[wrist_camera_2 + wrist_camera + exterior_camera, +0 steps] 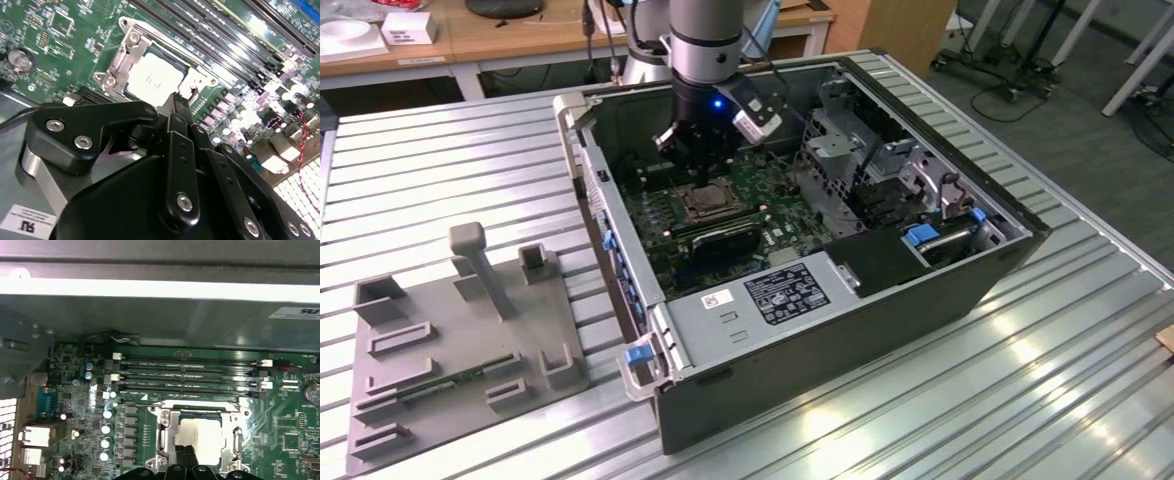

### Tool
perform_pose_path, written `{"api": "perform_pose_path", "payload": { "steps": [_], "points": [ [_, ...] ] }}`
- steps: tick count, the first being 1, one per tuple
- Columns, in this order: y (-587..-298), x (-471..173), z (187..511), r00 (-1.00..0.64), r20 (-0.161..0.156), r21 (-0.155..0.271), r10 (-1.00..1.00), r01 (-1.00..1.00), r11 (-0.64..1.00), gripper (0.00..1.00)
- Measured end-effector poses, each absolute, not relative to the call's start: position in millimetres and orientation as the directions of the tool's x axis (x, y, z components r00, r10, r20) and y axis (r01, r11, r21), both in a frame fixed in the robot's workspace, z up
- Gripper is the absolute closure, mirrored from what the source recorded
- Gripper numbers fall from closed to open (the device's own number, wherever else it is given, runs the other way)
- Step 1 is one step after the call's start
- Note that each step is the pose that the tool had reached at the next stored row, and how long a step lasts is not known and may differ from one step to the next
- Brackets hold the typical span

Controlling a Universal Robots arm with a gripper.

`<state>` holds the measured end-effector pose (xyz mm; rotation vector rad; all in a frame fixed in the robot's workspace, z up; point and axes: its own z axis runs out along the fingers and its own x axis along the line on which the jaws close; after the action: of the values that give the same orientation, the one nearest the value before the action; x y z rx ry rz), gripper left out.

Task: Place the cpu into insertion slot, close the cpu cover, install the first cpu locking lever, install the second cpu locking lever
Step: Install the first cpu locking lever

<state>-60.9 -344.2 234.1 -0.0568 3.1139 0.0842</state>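
Here, flat square pale-metal cpu (202,436).

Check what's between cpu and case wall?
First wrist view: four long memory slots lie side by side between the cpu and the case wall.

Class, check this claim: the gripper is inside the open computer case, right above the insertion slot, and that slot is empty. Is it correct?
Not quite. The insertion slot is not empty: the cpu lies in it, as the first wrist view shows. The rest holds: the gripper is inside the open computer case, right above the slot.
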Motion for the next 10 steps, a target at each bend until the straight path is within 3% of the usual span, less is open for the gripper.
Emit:
{"api": "perform_pose_path", "payload": {
  "steps": [10],
  "points": [
    [-344, -82, 234, -0.999, -0.028, 0.054, -0.036, -0.037, 0.998, 0.89]
  ]
}}
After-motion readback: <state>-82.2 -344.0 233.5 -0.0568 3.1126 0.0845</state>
